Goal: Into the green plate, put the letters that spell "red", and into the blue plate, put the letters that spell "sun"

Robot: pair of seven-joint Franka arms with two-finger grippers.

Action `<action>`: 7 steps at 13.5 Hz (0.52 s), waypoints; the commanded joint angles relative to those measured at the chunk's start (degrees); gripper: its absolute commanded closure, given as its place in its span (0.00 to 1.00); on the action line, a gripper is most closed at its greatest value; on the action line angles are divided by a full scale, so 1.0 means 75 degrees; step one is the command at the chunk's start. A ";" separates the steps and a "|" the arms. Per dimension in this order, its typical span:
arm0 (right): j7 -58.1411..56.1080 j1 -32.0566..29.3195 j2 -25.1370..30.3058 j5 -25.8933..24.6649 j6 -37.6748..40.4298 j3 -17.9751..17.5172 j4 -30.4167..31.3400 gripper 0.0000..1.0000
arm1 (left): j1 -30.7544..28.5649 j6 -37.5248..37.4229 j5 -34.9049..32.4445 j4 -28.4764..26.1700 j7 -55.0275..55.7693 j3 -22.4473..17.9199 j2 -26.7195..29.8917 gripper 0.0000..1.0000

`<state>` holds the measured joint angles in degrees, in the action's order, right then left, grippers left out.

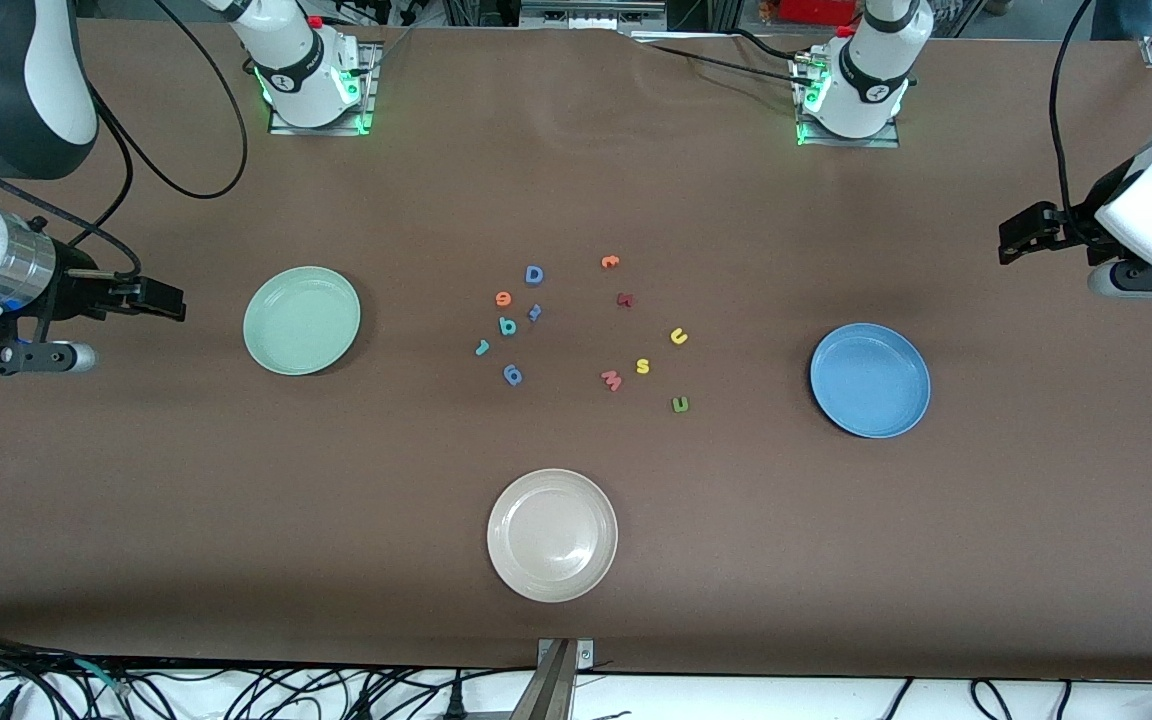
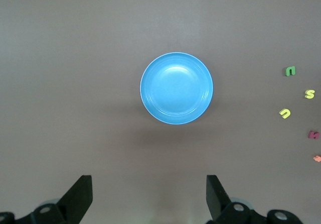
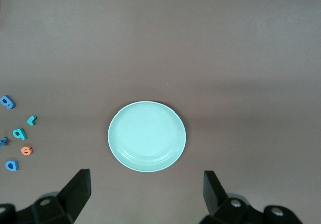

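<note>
The left gripper [image 1: 1011, 235] and right gripper [image 1: 171, 298] wait spread wide, holding nothing, at their table ends. Between the green plate [image 1: 302, 320] and blue plate [image 1: 870, 380], the teal r [image 1: 482, 347], orange e [image 1: 504, 298], teal d [image 1: 507, 325], yellow s [image 1: 642, 366], yellow u [image 1: 678, 336] and green n [image 1: 679, 404] lie flat.

- A beige plate [image 1: 552, 535] sits on the brown desk [image 1: 936, 550], nearest the front camera.
- Loose letters lie mid-desk: blue "D" [image 1: 534, 275], pink "w" [image 1: 612, 380], dark red letter [image 1: 624, 299], orange "t"-like letter [image 1: 610, 262].
</note>
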<state>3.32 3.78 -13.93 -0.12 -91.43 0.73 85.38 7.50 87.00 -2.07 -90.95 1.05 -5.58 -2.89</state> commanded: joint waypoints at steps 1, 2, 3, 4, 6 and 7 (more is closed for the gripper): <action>0.0002 -0.0035 0.0099 -0.0101 0.0038 -0.0027 0.0088 0.01 | -0.0051 0.0001 0.0042 0.0255 -0.0163 0.0029 -0.0141 0.00; 0.0025 -0.0035 0.0111 -0.0101 0.0050 -0.0027 0.0100 0.01 | -0.0051 0.0001 0.0042 0.0244 -0.0163 0.0029 -0.0141 0.00; 0.0130 -0.0035 0.0100 -0.0101 0.0050 -0.0016 0.0100 0.01 | -0.0039 0.0001 0.0042 0.0243 -0.0152 0.0029 -0.0141 0.00; 0.0224 -0.0035 0.0111 -0.0101 0.0062 -0.0004 0.0112 0.01 | -0.0039 0.0001 0.0042 0.0243 -0.0152 0.0029 -0.0141 0.00; 0.0702 0.0035 0.0100 -0.0101 0.0237 -0.0004 0.0100 0.01 | -0.0027 0.0001 0.0065 0.0220 -0.0152 0.0029 -0.0141 0.00; 0.1042 0.0071 0.0088 -0.0090 0.0249 -0.0039 0.0135 0.01 | -0.0027 0.0001 0.0088 0.0220 -0.0152 0.0029 -0.0141 0.00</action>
<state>7.15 3.87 -13.93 -0.12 -90.29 0.82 85.41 7.53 87.38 -2.07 -90.95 1.05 -5.53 -2.99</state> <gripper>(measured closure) 0.009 0.000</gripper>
